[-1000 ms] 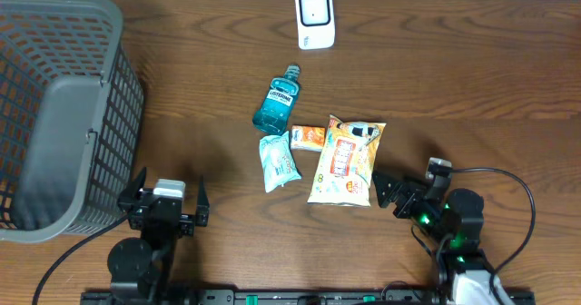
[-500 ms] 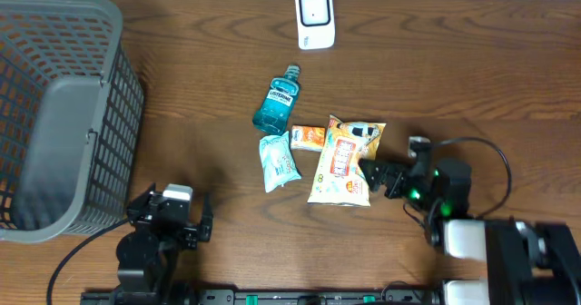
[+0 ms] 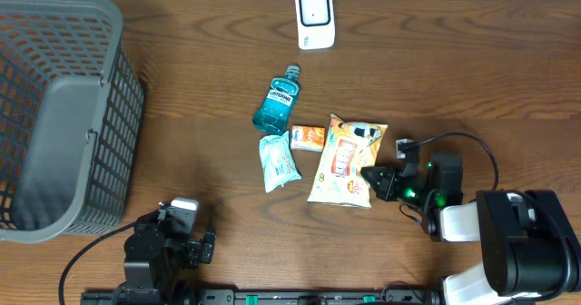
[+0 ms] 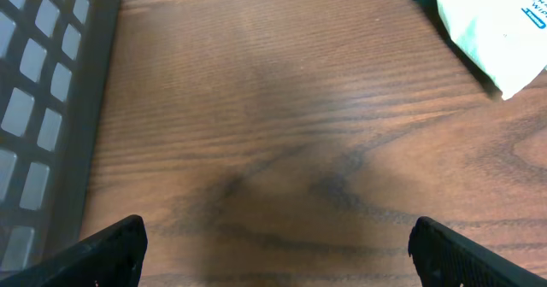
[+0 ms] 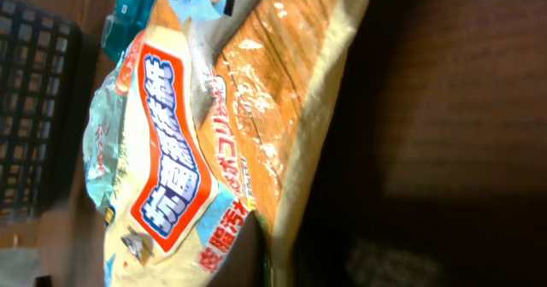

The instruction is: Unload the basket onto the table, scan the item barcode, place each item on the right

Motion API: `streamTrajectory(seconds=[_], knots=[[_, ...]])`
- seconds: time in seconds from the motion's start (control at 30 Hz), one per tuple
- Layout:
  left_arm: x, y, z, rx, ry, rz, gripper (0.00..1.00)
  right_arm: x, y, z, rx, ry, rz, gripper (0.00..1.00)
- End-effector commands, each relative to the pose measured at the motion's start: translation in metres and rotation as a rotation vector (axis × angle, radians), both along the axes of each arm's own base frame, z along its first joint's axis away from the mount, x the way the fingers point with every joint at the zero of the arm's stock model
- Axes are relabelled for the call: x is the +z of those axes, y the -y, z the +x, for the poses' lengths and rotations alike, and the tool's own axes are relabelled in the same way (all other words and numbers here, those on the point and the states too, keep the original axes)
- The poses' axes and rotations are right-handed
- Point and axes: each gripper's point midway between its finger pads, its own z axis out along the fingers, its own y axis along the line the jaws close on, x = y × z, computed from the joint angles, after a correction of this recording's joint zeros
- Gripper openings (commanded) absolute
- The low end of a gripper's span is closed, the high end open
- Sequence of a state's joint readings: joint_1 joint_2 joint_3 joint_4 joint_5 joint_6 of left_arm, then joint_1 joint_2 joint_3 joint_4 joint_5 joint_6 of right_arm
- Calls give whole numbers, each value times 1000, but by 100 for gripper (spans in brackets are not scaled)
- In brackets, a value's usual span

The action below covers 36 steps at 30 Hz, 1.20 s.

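Note:
A yellow and orange bag of cleaning sheets lies flat in the middle of the table. My right gripper (image 3: 373, 177) is shut on its lower right edge. In the right wrist view the bag (image 5: 197, 125) fills much of the frame, and my right gripper (image 5: 275, 251) pinches its seam with one dark finger (image 5: 249, 257) lying over the printed face. The white scanner (image 3: 315, 17) stands at the far edge. No barcode shows. My left gripper (image 3: 189, 243) sits open near the front left, over bare wood, and its fingers (image 4: 111, 248) stand wide apart in the left wrist view.
A blue mouthwash bottle (image 3: 277, 101), a small orange packet (image 3: 308, 137) and a pale green wipes pack (image 3: 278, 162) lie just left of the bag. A grey mesh basket (image 3: 54, 114) fills the left side. The wipes pack (image 4: 496, 26) and basket wall (image 4: 43, 90) also show in the left wrist view.
My right gripper has moved left to the bag of cleaning sheets and shut on its edge. The left arm has drawn back toward the front edge, still open.

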State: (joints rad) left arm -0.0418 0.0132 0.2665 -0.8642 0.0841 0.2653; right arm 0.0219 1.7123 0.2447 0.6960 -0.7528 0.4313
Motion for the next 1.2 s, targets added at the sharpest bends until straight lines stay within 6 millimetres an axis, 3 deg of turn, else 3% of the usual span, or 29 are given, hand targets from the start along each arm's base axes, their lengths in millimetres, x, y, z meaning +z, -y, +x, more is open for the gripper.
streamTrajectory(seconds=[0.0, 0.2, 0.43, 0.53, 0.63, 0.73, 0.93, 1.07, 1.17], knots=[[-9, 1, -7, -1, -45, -8, 98, -11, 2, -8, -15, -44, -19, 1], [-9, 1, -7, -1, -45, -8, 98, -9, 2, -7, -62, -100, 39, 1], [-9, 1, -7, -1, -45, -8, 98, 35, -8, -5, -56, -176, 321, 1], [-9, 1, -7, -1, -45, -8, 98, 63, -12, -8, -80, -342, 534, 1], [-9, 1, -7, -1, -45, -8, 98, 79, -15, -11, -137, -571, 703, 1], [-9, 1, -7, -1, -45, -8, 98, 86, -19, -17, -181, -797, 819, 1], [-9, 1, -7, -1, -45, -8, 98, 92, -24, -28, -212, -1051, 912, 2], [-9, 1, -7, -1, -45, -8, 98, 90, -22, -23, -245, -1038, 917, 1], [-9, 1, -7, -1, -45, -8, 98, 88, -18, -14, -208, -817, 839, 6]])
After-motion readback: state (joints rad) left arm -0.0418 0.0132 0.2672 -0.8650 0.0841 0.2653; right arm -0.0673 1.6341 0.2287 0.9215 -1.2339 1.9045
